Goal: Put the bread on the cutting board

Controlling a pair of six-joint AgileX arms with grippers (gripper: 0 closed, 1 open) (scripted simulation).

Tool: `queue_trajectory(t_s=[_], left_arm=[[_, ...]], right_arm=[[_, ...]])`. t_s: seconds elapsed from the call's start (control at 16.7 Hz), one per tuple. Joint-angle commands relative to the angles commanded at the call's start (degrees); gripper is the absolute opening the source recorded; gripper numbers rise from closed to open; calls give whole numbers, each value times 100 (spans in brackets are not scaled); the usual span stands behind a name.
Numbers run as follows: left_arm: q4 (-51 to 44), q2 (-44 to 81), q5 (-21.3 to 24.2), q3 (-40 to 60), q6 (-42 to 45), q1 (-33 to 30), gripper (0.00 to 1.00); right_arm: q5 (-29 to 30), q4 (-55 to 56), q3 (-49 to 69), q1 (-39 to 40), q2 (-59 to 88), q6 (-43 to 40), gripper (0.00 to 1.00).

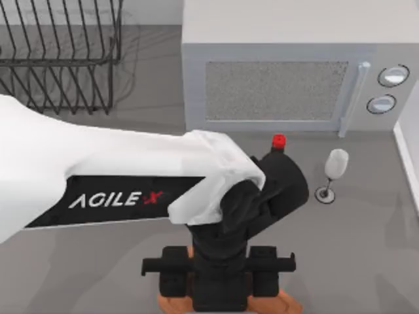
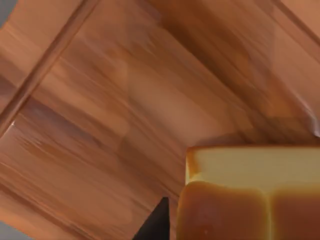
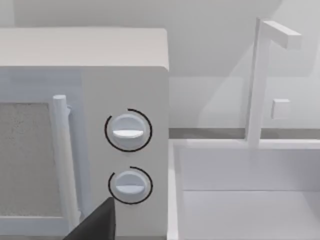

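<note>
Bread (image 2: pixel 250 195) sat gripped in the left gripper (image 1: pixel 219 278), directly above the cutting board (image 2: pixel 125 115) at the table's near edge; right gripper's state unclear.

rack (image 1: pixel 62 55): table's back left corner
microwave (image 1: pixel 294 72): back, right of rack
glass (image 1: pixel 332 173): before microwave
board (image 1: pixel 288 304): front edge
bread (image 2: pixel 250 195): in left gripper, above board
</note>
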Motion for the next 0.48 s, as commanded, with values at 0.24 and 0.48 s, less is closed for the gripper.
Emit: queue_trajectory(t_s=[0.24, 0.48], left_arm=[[0, 0, 0, 0, 0, 0, 100], [0, 0, 0, 0, 0, 0, 100]], right_arm=[[0, 0, 0, 0, 0, 0, 100], [0, 0, 0, 0, 0, 0, 100]])
